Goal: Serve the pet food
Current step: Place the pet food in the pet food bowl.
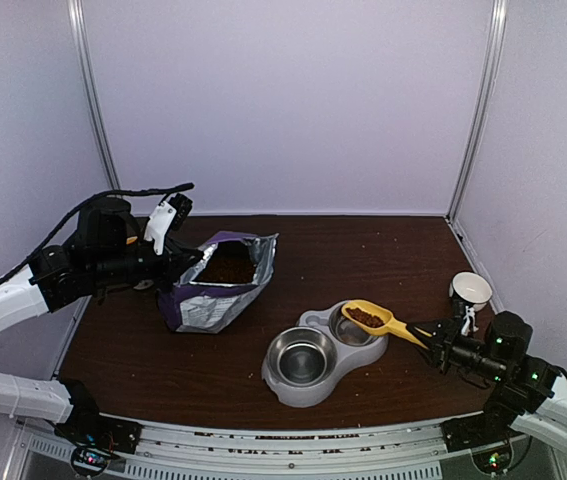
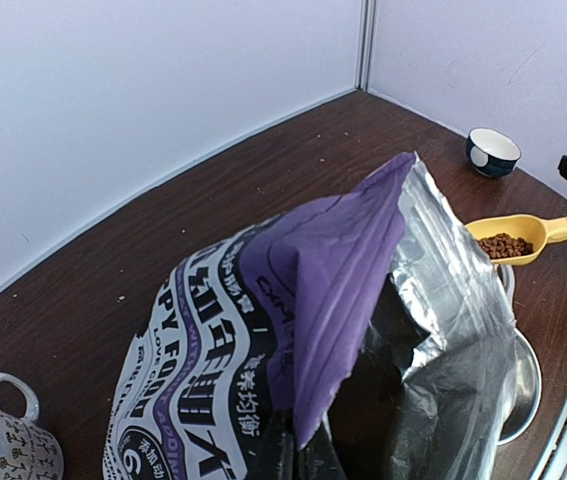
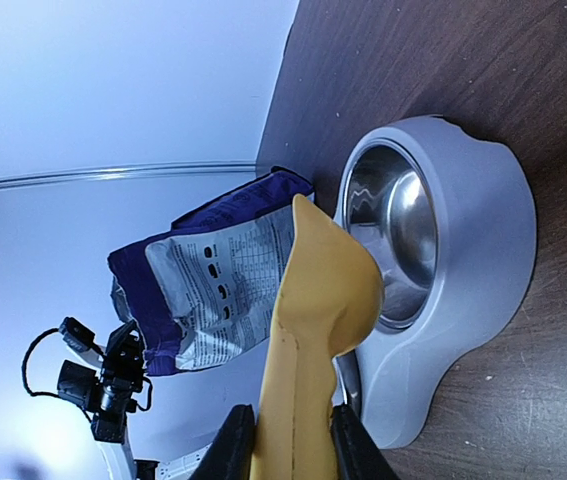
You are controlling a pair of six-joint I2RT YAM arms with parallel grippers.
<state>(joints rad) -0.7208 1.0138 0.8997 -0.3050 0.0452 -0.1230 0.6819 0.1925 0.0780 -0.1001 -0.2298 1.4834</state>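
Pet food (image 1: pixel 366 317) fills the head of a yellow scoop (image 1: pixel 384 321) held level over the right cup of the grey double bowl (image 1: pixel 293 393). My right gripper (image 1: pixel 431 338) is shut on the scoop's handle. In the right wrist view the scoop (image 3: pixel 313 320) shows its underside, clamped in the gripper (image 3: pixel 295 440) beside the bowl (image 3: pixel 483 240). More pet food (image 1: pixel 229 268) lies inside the open purple-and-white bag (image 1: pixel 218 295). My left gripper (image 1: pixel 178 265) is shut on the bag's left edge. The left wrist view shows the bag (image 2: pixel 263 330), the gripper (image 2: pixel 298 450) at its rim, and the pet food (image 2: pixel 504 245) in the scoop.
A white cup (image 1: pixel 471 290) stands at the right wall; it also appears in the left wrist view as the cup (image 2: pixel 492 151). A patterned mug (image 2: pixel 3 440) with an orange inside sits left of the bag. White walls close in the table's back and sides.
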